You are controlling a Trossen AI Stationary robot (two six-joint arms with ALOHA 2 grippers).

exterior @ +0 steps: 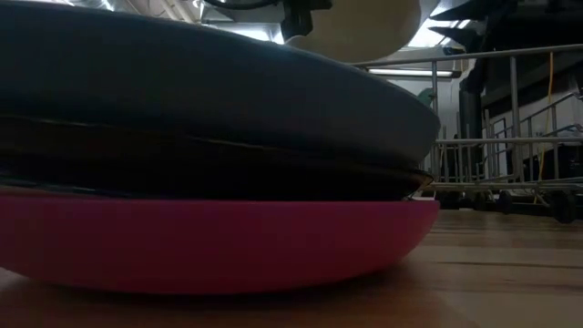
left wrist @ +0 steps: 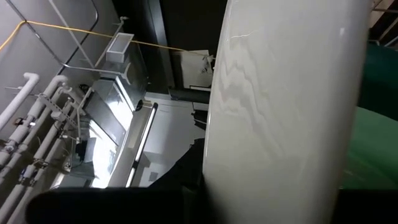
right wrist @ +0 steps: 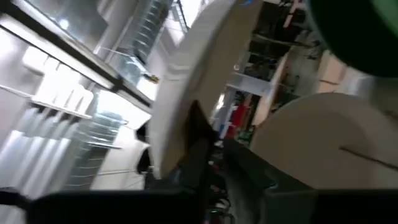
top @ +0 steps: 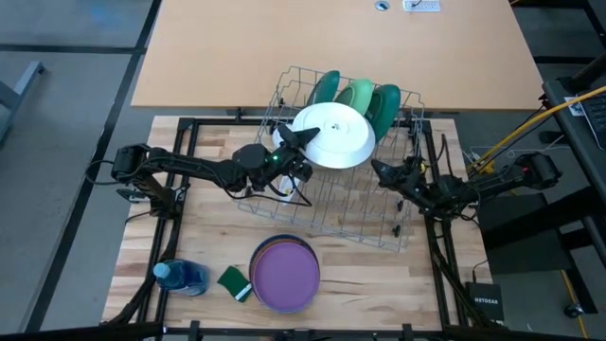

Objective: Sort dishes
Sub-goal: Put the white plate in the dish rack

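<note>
My left arm reaches in from 9 o'clock, elbow low, forearm running toward table centre over the rack (top: 327,204). Left gripper (top: 301,138) is pinched on the near rim of the white plate (top: 333,134), holding it above the rack's far half. The plate is tilted, underside up toward the overhead camera; it looks glossy and plain. In the left wrist view the white plate (left wrist: 280,112) fills the centre-right of the frame at a slant.

My right arm comes in from 3 o'clock, wrist bent, right gripper (top: 382,173) low over the rack's right side, just beside the plate's lower right edge. Can't tell if its fingers are spread or closed. Right wrist view shows the white plate (right wrist: 186,93) side-on with the other gripper's dark finger on it.

Three green plates (top: 357,96) stand upright in the rack's far end at 12 o'clock, behind the white one: dark, light, dark.

A plate stack (top: 284,273) sits at 6 o'clock on the table (top: 208,237), purple on top, darker rims under it. Low view sees that stack (exterior: 209,164) close up, pink plate at the bottom.

Green sponge (top: 234,281) touches the stack's left side; blue bottle (top: 182,276) lies further left, at 7 o'clock.
</note>
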